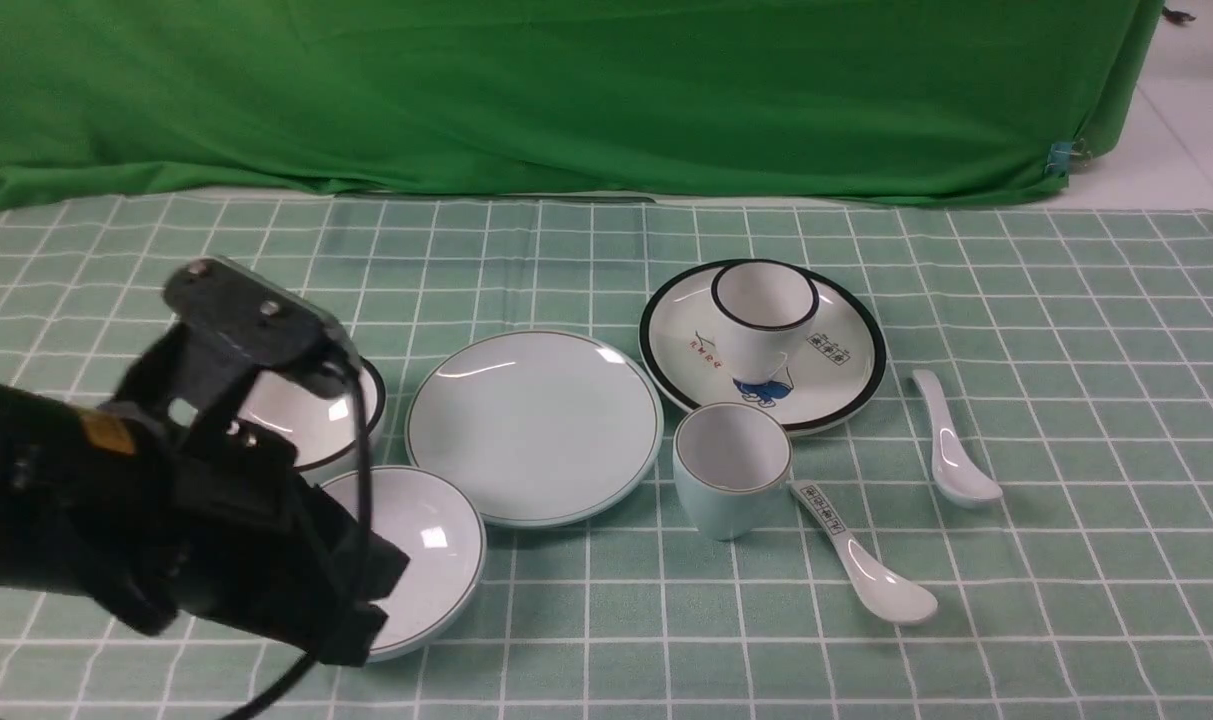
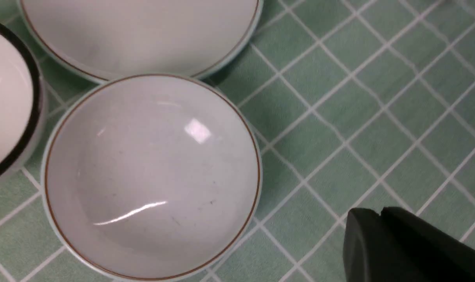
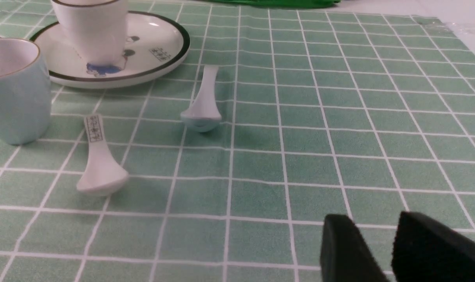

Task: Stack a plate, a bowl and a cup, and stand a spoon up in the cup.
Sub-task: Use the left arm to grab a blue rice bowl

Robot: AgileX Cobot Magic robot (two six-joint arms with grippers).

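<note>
The pale plate (image 1: pixel 534 425) lies mid-table with nothing on it. The pale blue-grey bowl (image 1: pixel 426 545) sits at its near left, partly behind my left arm (image 1: pixel 216 480). In the left wrist view the bowl (image 2: pixel 151 176) and the plate (image 2: pixel 139 35) lie below, and my left gripper (image 2: pixel 379 213) hangs shut and empty over cloth beside the bowl. The pale blue cup (image 1: pixel 731 470) stands upright right of the plate. The plain spoon (image 1: pixel 951 445) lies further right. My right gripper (image 3: pixel 372 217) is open and empty, low over cloth, well short of the spoon (image 3: pixel 202 102) and the cup (image 3: pixel 14 90).
A white black-rimmed plate (image 1: pixel 836 370) carries a white cup (image 1: pixel 763 310) behind the blue cup. A printed-handle spoon (image 1: pixel 861 555) lies beside the blue cup. A white black-rimmed bowl (image 1: pixel 316 415) sits behind the pale bowl. A green curtain (image 1: pixel 566 90) closes the back.
</note>
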